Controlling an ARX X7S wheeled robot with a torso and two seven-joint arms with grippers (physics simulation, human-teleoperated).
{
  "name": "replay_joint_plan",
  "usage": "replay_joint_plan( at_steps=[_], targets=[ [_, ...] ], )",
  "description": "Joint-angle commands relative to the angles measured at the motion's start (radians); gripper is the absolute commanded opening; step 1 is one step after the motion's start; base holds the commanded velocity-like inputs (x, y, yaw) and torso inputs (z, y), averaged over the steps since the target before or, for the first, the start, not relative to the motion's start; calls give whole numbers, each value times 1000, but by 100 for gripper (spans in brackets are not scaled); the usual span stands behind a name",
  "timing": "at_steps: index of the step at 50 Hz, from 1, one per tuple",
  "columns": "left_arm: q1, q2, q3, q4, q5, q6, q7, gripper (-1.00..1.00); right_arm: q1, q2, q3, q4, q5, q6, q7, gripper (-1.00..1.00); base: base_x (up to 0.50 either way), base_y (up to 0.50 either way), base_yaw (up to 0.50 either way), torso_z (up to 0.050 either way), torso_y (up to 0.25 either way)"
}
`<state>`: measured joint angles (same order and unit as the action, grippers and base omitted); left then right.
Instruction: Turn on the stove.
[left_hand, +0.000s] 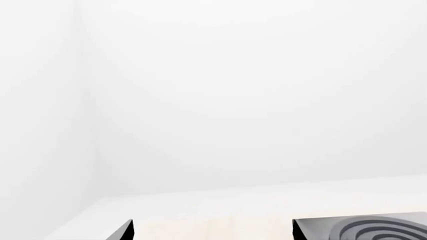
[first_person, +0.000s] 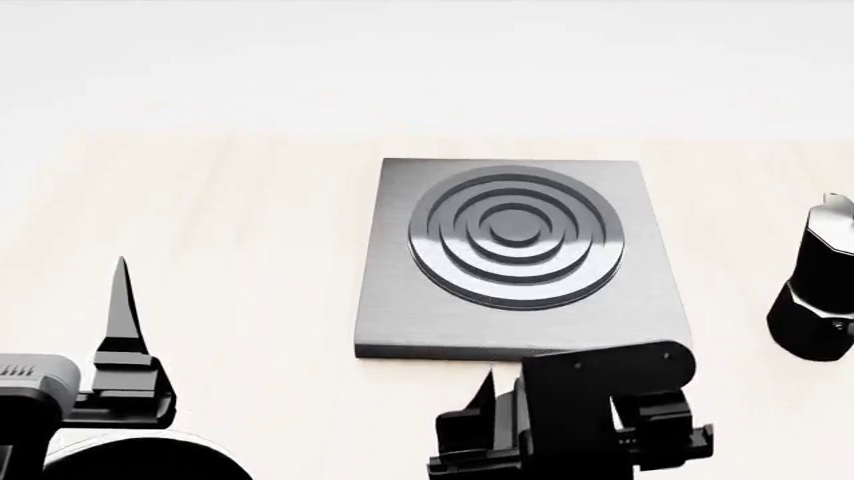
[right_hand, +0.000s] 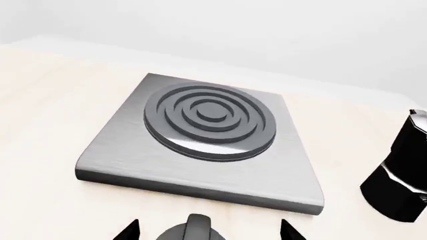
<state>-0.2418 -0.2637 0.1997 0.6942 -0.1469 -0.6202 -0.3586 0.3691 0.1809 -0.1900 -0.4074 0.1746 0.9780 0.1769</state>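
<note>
A: Stove (first_person: 521, 250) position, as you see it?

B: Lying flat on the pale surface (first_person: 227, 230), ring burner (first_person: 514, 235) centred on the slab; knob (right_hand: 197, 230) at its near edge, between your right gripper's (right_hand: 208, 231) spread fingertips (right_hand: 127, 232).

A: And your left gripper (first_person: 120, 330)?

B: Off to the stove's left, well apart; both fingertips show, spread wide apart; moka pot (first_person: 817, 290) stands right of the stove.

stove (first_person: 641, 290): brushed grey, concentric rings | moka pot (first_person: 814, 295): glossy black | table (first_person: 227, 250): pale wood
</note>
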Motion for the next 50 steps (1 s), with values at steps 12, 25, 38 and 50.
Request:
replay_joint_plan(
  at_steps=[12,25,38,50],
  targets=[
    [0,-6,3,-4,-11,5,-8,100,12,-8,19,76,41,30,-10,100,0,0,0,0,0],
    [-3,-10,9,-20,-11,13,-13,100,15,-6,24,101,49,22,-7,100,0,0,0,0,0],
    [-2,-15,9,-18,-16,10,-19,100,15,-6,20,174,50,-25,-9,100,0,0,0,0,0],
    [-4,-17,9,-13,-23,6,-24,100,21,-5,7,201,47,-35,-1,100,0,0,0,0,0]
  ],
)
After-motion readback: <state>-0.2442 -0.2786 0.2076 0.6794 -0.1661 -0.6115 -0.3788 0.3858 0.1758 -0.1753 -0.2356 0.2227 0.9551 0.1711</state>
